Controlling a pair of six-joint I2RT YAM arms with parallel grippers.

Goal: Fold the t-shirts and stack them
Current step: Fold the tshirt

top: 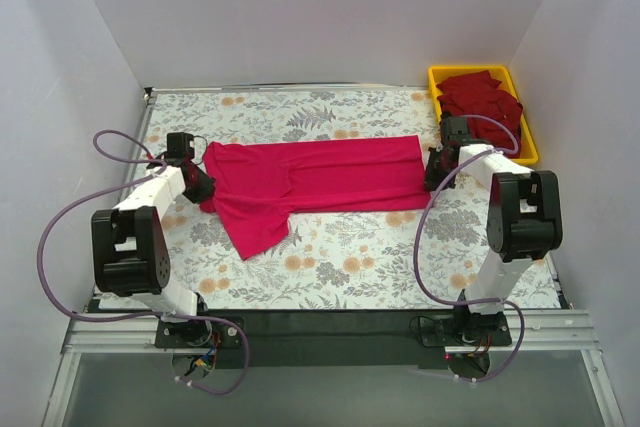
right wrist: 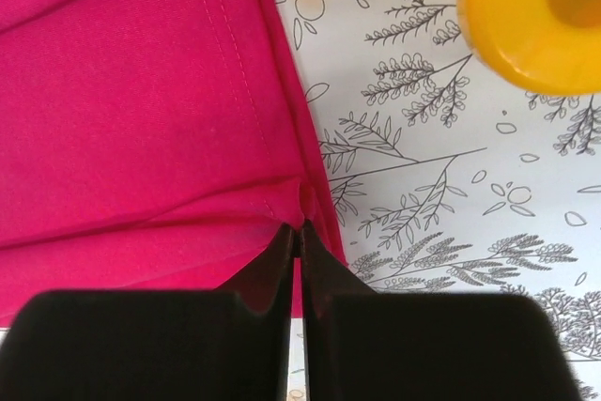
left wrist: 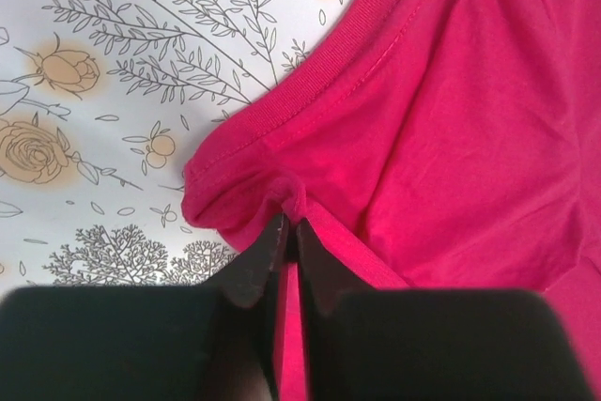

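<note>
A bright magenta-pink t-shirt (top: pixel 310 179) lies stretched left to right across the flowered table, folded lengthwise, with one sleeve hanging toward the front left. My left gripper (top: pixel 200 187) is shut on the shirt's left end near the collar (left wrist: pixel 293 223). My right gripper (top: pixel 436 169) is shut on the shirt's hem at its right end (right wrist: pixel 300 230). Darker crimson shirts (top: pixel 482 99) lie piled in the yellow bin (top: pixel 527 137) at the back right.
The yellow bin's corner (right wrist: pixel 526 16) is close behind the right gripper. The flowered table (top: pixel 380 257) is ringed by white walls. Purple cables loop beside both arms.
</note>
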